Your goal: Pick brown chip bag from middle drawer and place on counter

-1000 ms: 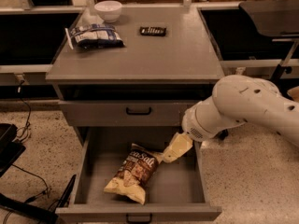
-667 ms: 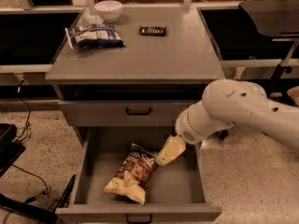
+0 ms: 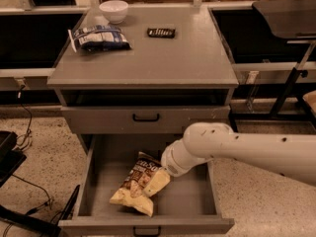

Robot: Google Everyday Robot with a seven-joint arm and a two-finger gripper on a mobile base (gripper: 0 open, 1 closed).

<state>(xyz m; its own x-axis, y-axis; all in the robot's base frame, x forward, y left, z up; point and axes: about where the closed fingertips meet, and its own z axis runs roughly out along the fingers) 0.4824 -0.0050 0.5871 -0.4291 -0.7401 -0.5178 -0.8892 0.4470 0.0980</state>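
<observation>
The brown chip bag (image 3: 134, 185) lies on the floor of the open middle drawer (image 3: 190, 199), tilted, its dark panel up and its cream edges toward the front left. My gripper (image 3: 156, 181) is down inside the drawer, at the bag's right edge and overlapping it. My white arm (image 3: 237, 149) reaches in from the right over the drawer's right wall. The counter (image 3: 163, 58) is the grey top of the cabinet above.
On the counter are a blue-and-white bag (image 3: 98, 37) at the back left, a white bowl (image 3: 113, 10) behind it, and a small dark bar (image 3: 161, 32). The upper handled drawer (image 3: 146, 117) is closed. Black tables stand to the right, and cables and dark gear lie on the floor to the left.
My arm has moved left and lower into the drawer. The gripper has gone from beside the bag's right edge to overlapping it. The bag has not moved.
</observation>
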